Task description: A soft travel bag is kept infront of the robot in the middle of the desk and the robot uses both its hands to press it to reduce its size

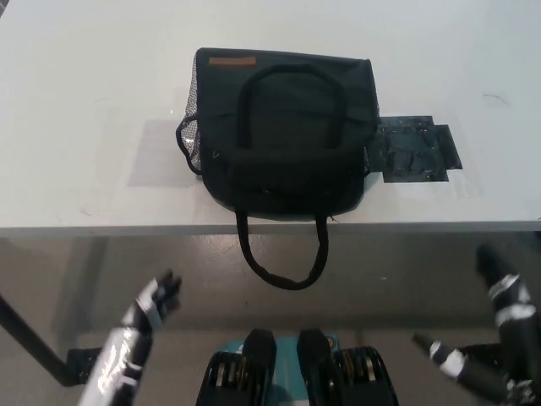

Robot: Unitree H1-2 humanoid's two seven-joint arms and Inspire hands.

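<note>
A black soft travel bag (283, 131) lies on the white desk (84, 76), near its front edge and about in the middle. One carry strap rests on top of the bag. The other strap (283, 271) hangs down over the desk's front edge. An orange label sits at the bag's far left corner. My left hand (156, 303) is above desk level at the lower left, away from the bag, with its fingers stretched out and empty. My right hand (499, 330) is at the lower right, also apart from the bag, its fingers spread and holding nothing.
A patch of black tape (414, 150) is stuck to the desk just right of the bag. A faint grey rectangle (161, 152) marks the desk to the bag's left. A dark desk leg (30, 342) slants down at the lower left, over grey floor.
</note>
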